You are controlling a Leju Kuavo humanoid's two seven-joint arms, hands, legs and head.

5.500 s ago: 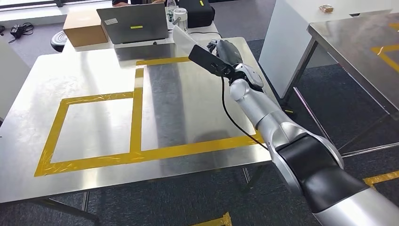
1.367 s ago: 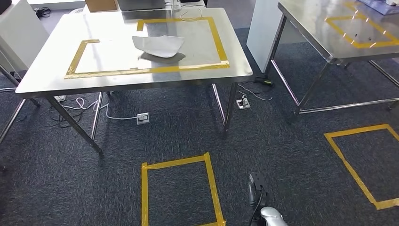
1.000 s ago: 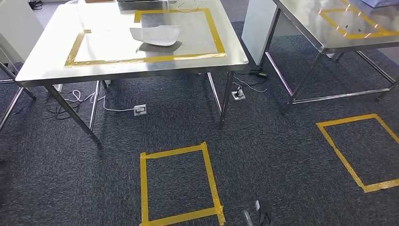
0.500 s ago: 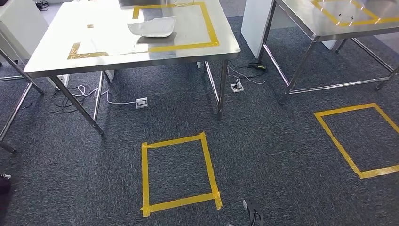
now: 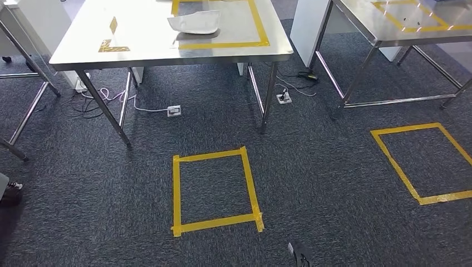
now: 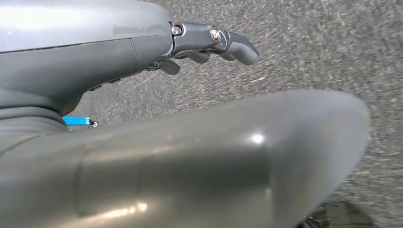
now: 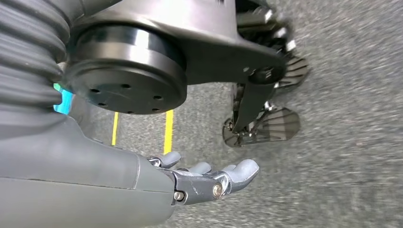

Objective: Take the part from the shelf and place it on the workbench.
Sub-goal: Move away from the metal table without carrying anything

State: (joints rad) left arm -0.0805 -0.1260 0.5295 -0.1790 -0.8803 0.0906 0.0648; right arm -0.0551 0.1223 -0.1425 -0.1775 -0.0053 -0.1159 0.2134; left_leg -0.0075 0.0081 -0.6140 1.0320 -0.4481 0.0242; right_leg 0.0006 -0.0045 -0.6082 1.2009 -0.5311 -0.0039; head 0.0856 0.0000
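Note:
The white curved part (image 5: 195, 22) lies on the steel workbench (image 5: 144, 41), inside its yellow tape rectangle, far ahead of me. My left hand (image 6: 214, 42) hangs over the dark carpet in the left wrist view, fingers stretched out and holding nothing. In the right wrist view my right hand (image 7: 209, 178) also hangs above the carpet with its fingers extended and nothing in them. A dark tip of the right hand (image 5: 298, 255) shows at the bottom edge of the head view.
A second steel table (image 5: 389, 28) stands to the right, with a white cabinet (image 5: 309, 28) between the tables. Yellow tape squares (image 5: 214, 192) (image 5: 423, 161) mark the carpet. Cables and a socket block (image 5: 174, 110) lie under the workbench. A dark shoe (image 5: 10, 193) is at the left edge.
Earlier my right hand held the part over the workbench; now the part lies on it and the hand hangs low. The camera has backed away and shifted, so the whole scene has moved.

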